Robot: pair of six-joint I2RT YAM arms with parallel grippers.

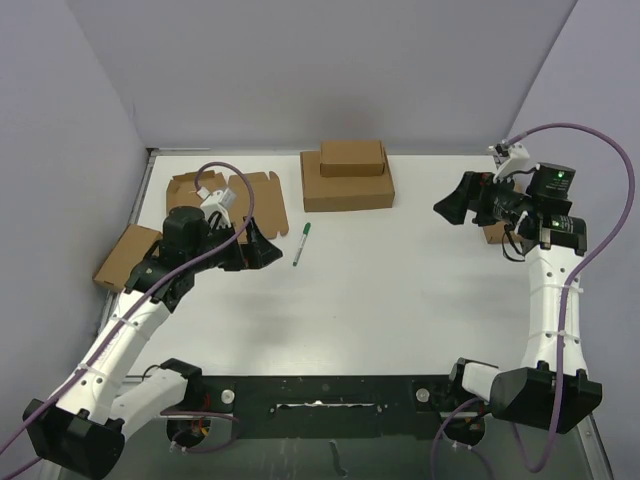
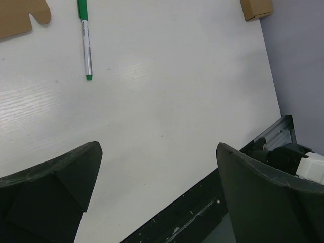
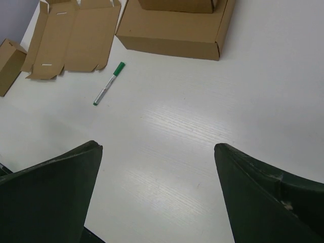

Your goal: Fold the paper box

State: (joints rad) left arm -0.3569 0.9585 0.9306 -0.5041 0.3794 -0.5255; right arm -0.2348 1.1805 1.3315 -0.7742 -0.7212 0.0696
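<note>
The paper box lies flat and unfolded at the back left of the white table, flaps spread, partly hidden by my left arm. Most of it shows in the right wrist view, and one corner shows in the left wrist view. My left gripper is open and empty, just in front of the flat box's near right edge; its view shows bare table between the jaws. My right gripper is open and empty, raised at the right, well away from the box, with bare table under it.
A green pen lies right of my left gripper. A wide brown box with a smaller box on top stands at the back middle. A closed brown box sits at the left edge, another behind my right arm.
</note>
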